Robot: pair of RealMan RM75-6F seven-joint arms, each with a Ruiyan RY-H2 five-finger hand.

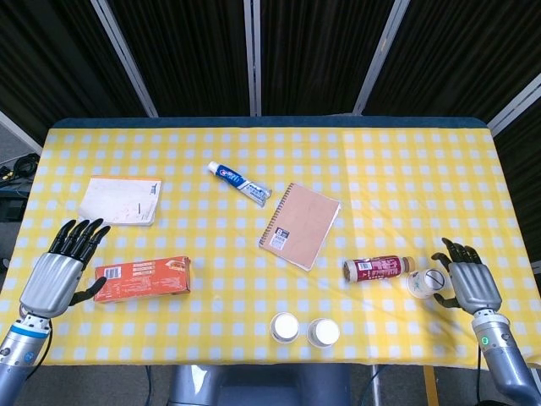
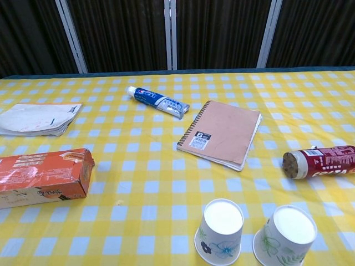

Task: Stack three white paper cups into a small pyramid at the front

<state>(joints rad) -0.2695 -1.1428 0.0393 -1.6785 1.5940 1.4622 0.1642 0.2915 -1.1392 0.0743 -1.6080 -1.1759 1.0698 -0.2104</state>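
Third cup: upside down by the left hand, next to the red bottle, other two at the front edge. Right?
Wrong side. The head view shows the third cup by the right hand, next to the red bottle. The other two cups do stand at the front edge.

The brown spiral-bound notebook [image 2: 224, 133] carries a small black-and-white label with a large letter "B" at its lower left corner. The blue-and-white toothpaste tube [image 2: 157, 101], the orange cardboard box [image 2: 43, 177] and the red-labelled bottle lying on its side [image 2: 320, 162] bear print too small to read.
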